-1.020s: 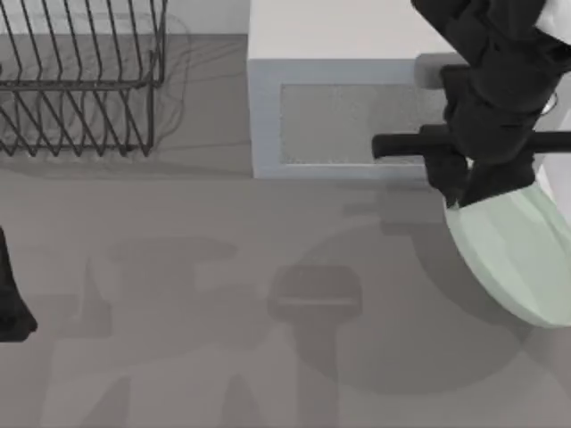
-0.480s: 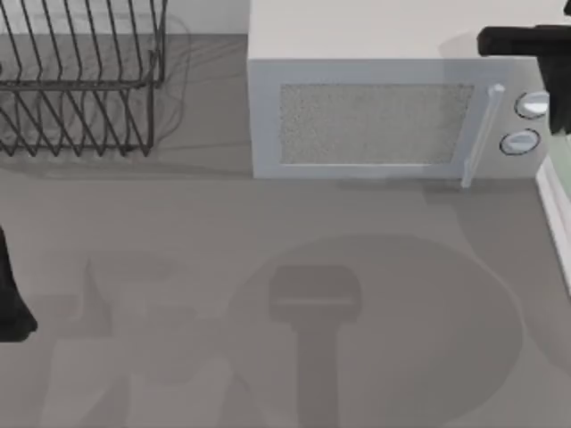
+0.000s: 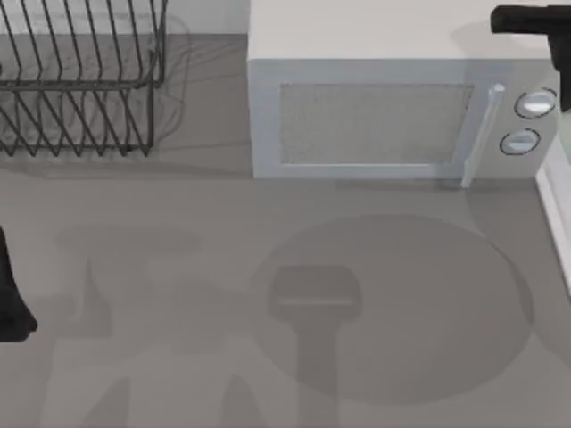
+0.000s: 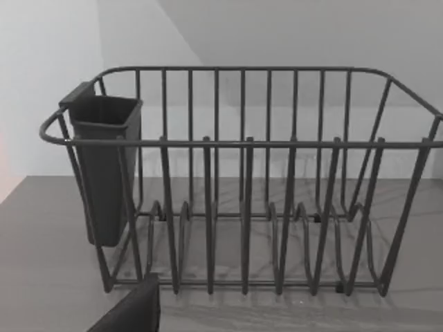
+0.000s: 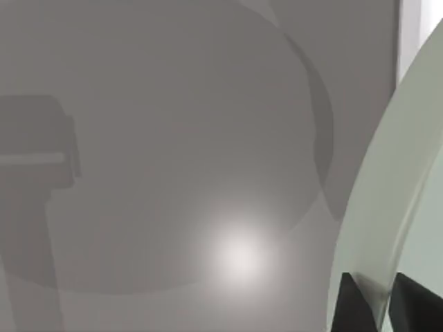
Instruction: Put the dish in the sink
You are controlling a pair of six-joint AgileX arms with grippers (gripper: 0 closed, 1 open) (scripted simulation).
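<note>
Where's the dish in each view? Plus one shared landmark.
Top: dish sliver at right edge, past the microwave.
Left wrist: parked left arm faces the dish rack instead.
Right wrist: dish rim, pinched in the right tool.
Shared: round shadow on the table, top and right wrist.

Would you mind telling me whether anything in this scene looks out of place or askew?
Only the dish looks unusual: it hangs tilted above the table, its rim pinched in the right claw, rather than lying flat. The microwave and dish rack stand squarely on the counter, and nothing looks spilled or damaged. The left arm sits parked at the table's left edge.
</note>
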